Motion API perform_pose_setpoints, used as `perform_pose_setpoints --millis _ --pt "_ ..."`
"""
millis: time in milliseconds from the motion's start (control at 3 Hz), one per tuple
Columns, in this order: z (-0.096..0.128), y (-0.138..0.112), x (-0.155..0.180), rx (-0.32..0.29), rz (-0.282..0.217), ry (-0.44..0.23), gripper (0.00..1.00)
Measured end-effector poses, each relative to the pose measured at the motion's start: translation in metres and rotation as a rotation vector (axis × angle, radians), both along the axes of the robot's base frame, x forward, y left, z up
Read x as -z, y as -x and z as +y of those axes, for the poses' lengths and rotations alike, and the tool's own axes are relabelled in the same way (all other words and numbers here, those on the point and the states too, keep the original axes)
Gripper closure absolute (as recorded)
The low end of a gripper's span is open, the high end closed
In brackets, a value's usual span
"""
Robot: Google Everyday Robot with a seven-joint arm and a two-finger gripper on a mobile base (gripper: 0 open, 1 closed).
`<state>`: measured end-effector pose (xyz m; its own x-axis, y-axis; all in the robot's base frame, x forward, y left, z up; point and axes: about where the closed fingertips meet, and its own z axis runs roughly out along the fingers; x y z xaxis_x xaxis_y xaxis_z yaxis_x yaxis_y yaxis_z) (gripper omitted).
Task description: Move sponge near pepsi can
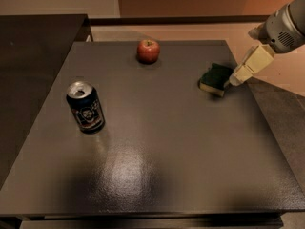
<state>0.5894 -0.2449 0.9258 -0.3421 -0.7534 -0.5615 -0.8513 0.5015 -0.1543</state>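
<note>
Gripper (pixel 231 82), fully open, sits just beside sponge (pixel 215 78); can (pixel 86 107) stands well apart beyond it.

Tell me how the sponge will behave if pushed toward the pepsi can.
The sponge lies flat and low, so it will probably slide rather than tip. Its foam base likely squashes and weighs little. The claw sits beside it, on the side away from the pepsi can.

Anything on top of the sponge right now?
Nothing: the sponge shows a bare green top. The tool is by its right edge, beside it rather than over it. Its underside, flat on the table, is hidden.
</note>
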Motion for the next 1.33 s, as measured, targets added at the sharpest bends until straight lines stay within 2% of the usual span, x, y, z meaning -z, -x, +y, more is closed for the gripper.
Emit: perform_pose_setpoints --millis 667,1333 --pt "0.001 -0.024 0.039 0.012 0.060 -0.040 0.00" --pt "0.010 -0.030 0.073 -0.011 0.103 -0.030 0.00"
